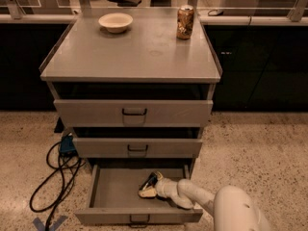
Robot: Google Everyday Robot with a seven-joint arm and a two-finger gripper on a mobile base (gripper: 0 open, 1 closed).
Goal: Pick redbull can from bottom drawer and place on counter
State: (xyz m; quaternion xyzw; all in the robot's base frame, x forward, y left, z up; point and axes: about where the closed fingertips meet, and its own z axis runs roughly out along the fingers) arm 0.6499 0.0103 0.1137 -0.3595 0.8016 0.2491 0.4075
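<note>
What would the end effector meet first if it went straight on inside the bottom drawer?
Probably the floor of the bottom drawer. The end effector sits low inside it, pointing left and down at bare floor, though depth is unclear.

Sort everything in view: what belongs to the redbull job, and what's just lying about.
Job: bottom drawer, open; counter; end effector, inside that drawer. Redbull can: between the end effector's fingers.
Lying about: bowl and brown can on the counter; top drawer; middle drawer; floor cable.
</note>
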